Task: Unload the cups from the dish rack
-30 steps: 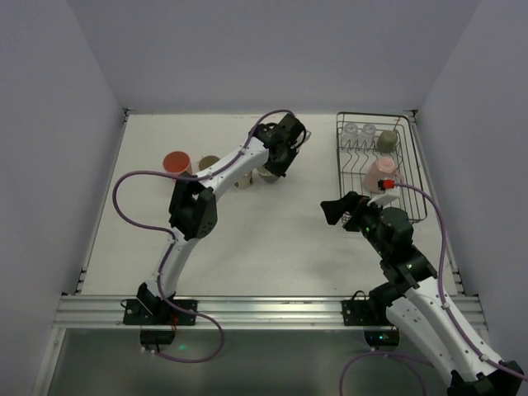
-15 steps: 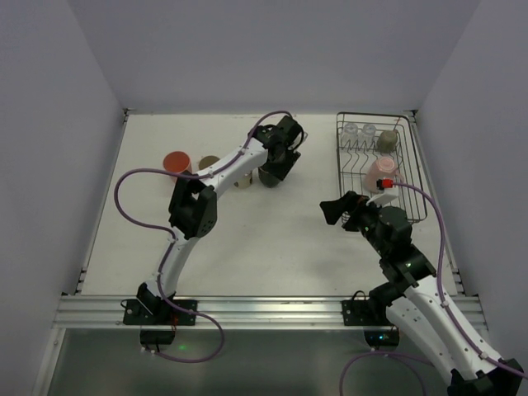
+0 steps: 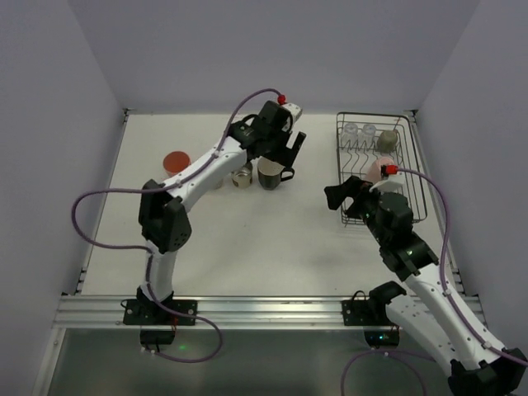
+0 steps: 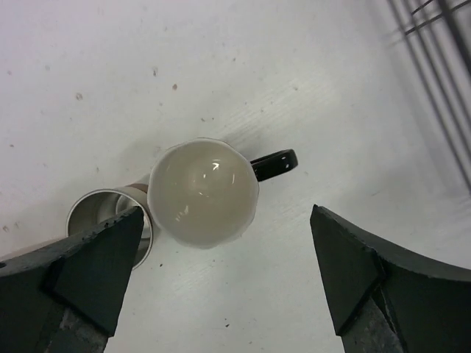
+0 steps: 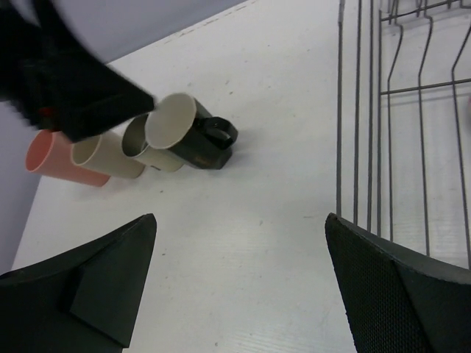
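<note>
The dark handled mug (image 3: 270, 175) (image 4: 204, 193) stands upright on the table with a cream inside. Beside it is the silvery metal cup (image 3: 242, 176) (image 4: 103, 213). My left gripper (image 3: 271, 147) (image 4: 227, 243) hangs open above the mug, holding nothing. A salmon-pink tumbler (image 3: 176, 162) (image 5: 55, 160) and a tan cup (image 5: 103, 158) stand further left. The dish rack (image 3: 371, 114) (image 5: 383, 110) holds two clear glasses (image 3: 360, 129), a grey-olive cup (image 3: 387, 140) and a pink cup (image 3: 376, 167). My right gripper (image 3: 351, 196) (image 5: 239, 220) is open and empty at the rack's near left corner.
The left arm (image 3: 206, 169) reaches across the table's back left and covers the tan cup from above. White walls close the table at the back and both sides. A metal rail (image 3: 264, 309) runs along the near edge.
My left gripper has opened, let go of the dark mug and lifted above it. Its elbow has swung left. The right gripper has edged up towards the rack.
</note>
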{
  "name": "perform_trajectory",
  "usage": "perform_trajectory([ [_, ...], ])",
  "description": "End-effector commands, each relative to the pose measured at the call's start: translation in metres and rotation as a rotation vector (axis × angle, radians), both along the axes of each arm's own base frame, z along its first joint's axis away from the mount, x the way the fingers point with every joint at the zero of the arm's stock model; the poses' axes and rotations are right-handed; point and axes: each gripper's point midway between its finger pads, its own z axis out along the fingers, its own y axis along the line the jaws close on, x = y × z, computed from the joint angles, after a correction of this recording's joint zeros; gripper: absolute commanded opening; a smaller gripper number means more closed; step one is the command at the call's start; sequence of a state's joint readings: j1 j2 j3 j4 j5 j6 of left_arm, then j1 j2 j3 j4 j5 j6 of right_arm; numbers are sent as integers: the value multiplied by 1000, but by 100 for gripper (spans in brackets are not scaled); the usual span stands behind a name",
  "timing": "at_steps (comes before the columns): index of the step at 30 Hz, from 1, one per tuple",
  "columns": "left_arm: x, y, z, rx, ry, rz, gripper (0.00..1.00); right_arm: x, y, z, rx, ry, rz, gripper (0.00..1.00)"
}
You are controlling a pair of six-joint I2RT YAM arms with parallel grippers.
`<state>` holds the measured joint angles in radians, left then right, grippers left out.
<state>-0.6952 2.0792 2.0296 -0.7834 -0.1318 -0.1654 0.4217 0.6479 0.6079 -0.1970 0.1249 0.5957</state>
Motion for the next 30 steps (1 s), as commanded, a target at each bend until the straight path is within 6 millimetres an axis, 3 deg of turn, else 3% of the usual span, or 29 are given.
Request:
perform_trajectory([
  [1,-18,2,139,-311,-280,-1,100,20,-22,9,-86,-6,-135,99],
  [2,-25,-3,157,-376,-323,-27,100,26,-26,3,-116,13,-159,99],
  [3,-37,1,146,-381,-302,-41,100,31,-32,1,-133,24,-190,99],
  [4,-59,8,177,-452,-339,-61,100,37,-40,6,-147,18,-230,99],
  [5,-75,6,182,-497,-322,-114,100,44,-44,-1,-175,45,-249,99],
  [6,-91,11,157,-489,-269,-132,100,48,-50,-2,-184,52,-273,99],
  [7,-115,21,186,-567,-322,-158,100,54,-63,3,-187,53,-316,99],
  [8,-130,24,183,-587,-316,-188,100,58,-69,1,-188,64,-338,99],
  [9,-144,31,150,-561,-269,-195,100,63,-83,-3,-193,84,-380,99],
  [10,-162,47,167,-604,-322,-208,100,68,-90,1,-189,77,-404,99],
  [11,-170,57,136,-567,-289,-195,100,71,-97,0,-199,81,-422,99],
  [12,-178,64,129,-560,-292,-199,100,78,-109,-6,-212,100,-456,99],
  [13,-192,78,138,-576,-343,-216,100,82,-114,-8,-221,109,-470,99],
  [14,-199,84,114,-544,-321,-220,100,86,-120,-12,-232,127,-484,99],
  [15,-208,94,119,-558,-358,-226,100,93,-131,-20,-245,160,-515,99],
  [17,-214,104,98,-528,-358,-222,100,97,-142,-28,-254,191,-548,99],
  [21,-220,115,93,-510,-393,-228,100,115,-164,-37,-251,242,-619,99],
  [22,-219,116,90,-494,-395,-228,100,120,-166,-47,-253,271,-625,99],
  [24,-217,114,82,-473,-377,-231,100,130,-168,-44,-261,273,-626,99],
  [29,-223,104,69,-473,-314,-286,100,148,-168,-63,-299,331,-604,99],
  [30,-224,104,71,-480,-318,-290,100,151,-179,-63,-292,337,-629,99],
])
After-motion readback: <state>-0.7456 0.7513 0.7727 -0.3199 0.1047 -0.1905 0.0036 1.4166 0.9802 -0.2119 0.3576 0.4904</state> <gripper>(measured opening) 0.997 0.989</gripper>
